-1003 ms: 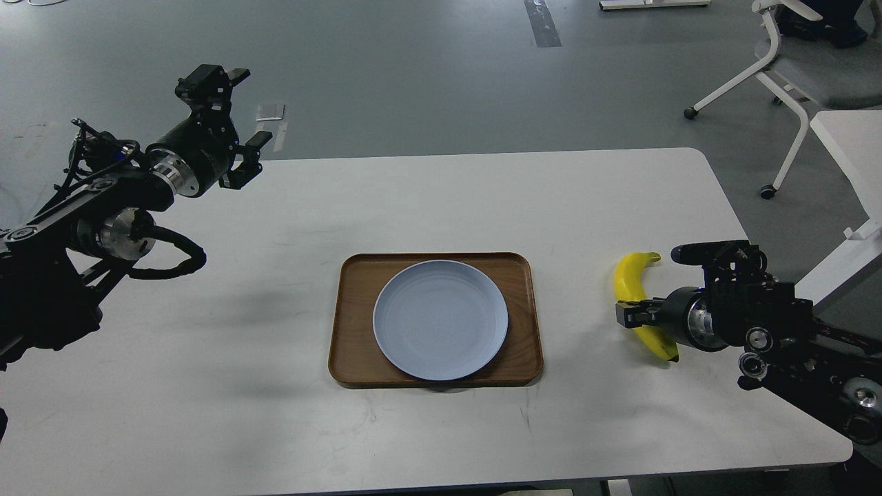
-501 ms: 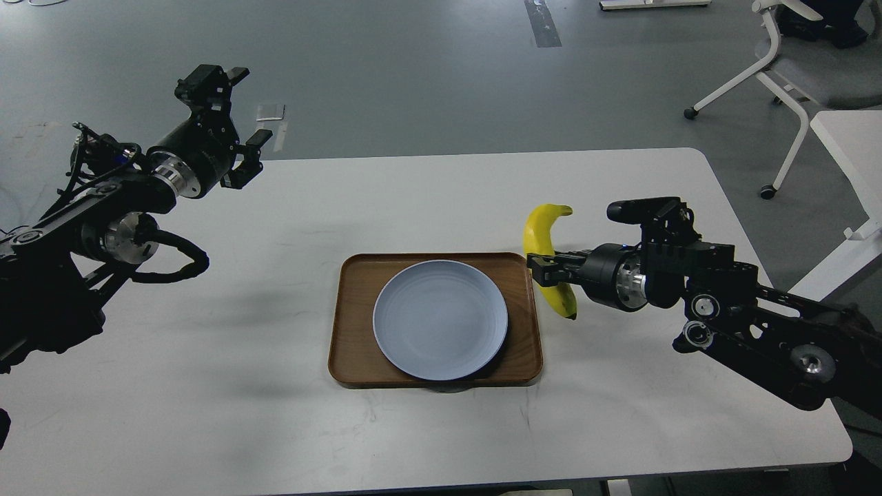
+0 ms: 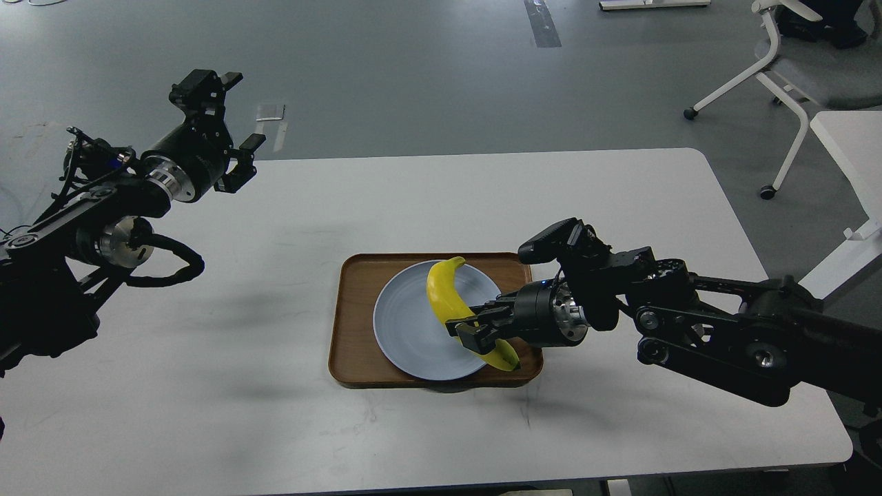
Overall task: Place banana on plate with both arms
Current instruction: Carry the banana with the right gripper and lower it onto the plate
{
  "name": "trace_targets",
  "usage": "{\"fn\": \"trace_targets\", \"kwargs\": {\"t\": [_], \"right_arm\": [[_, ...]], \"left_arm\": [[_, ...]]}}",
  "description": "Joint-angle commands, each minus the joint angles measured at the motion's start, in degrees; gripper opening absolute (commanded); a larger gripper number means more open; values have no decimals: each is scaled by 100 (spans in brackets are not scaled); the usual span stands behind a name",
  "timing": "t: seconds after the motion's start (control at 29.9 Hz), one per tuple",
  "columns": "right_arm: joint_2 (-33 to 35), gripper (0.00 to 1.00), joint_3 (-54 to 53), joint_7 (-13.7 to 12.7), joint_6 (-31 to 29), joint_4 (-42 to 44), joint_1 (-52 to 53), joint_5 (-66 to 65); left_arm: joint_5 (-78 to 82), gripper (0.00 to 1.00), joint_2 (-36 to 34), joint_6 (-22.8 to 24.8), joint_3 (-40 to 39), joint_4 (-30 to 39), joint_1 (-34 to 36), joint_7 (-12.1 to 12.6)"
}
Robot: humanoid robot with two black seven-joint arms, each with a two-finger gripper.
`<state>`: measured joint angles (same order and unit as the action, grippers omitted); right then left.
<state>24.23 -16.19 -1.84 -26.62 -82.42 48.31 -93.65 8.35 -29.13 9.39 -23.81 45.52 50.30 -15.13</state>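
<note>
Right pincer [image 3: 467,329] pinching the banana [image 3: 448,296] mid-length over the plate [image 3: 406,324] at frame centre, left pincer [image 3: 231,134] spread and idle upper left: lower gently, you want the fruit settled flat inside the rim before letting go.

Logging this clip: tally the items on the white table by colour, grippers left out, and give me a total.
Yellow: 1, the banana, gripped over the plate.
Pale blue-grey: 1, the plate.
Brown: 1, the wooden tray under the plate.
Total: 3
</note>
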Motion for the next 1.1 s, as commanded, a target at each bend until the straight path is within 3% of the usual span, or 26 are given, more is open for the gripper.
{"fn": "trace_targets", "kwargs": {"t": [0.0, 0.27, 0.37, 0.47, 0.57, 0.7, 0.94, 1.07], "right_arm": [[-146, 2, -7, -1, -1, 174, 47, -4], [-269, 6, 2, -18, 52, 209, 38, -100], [-348, 16, 2, -62, 69, 279, 12, -100], [-445, 33, 2, -80, 332, 463, -15, -100], [-585, 71, 11, -124, 587, 691, -15, -92], [-665, 89, 2, -150, 755, 833, -23, -83], [-726, 95, -156, -291, 1089, 868, 12, 40], [-770, 96, -831, -291, 1282, 886, 38, 566]], "left_arm": [[0, 98, -5, 10, 0, 0, -12, 2], [0, 98, -22, 10, -9, 9, -12, -7], [-9, 98, -31, 10, -9, 27, -12, -7], [-18, 98, -31, 27, -18, 27, -12, 11], [-18, 98, -40, 71, -27, 27, -12, 37], [-18, 98, -31, 63, -62, 27, -3, 46], [-18, 98, -22, 71, -71, 27, 6, 19], [-27, 98, 4, 71, -88, 27, 6, 19]]}}
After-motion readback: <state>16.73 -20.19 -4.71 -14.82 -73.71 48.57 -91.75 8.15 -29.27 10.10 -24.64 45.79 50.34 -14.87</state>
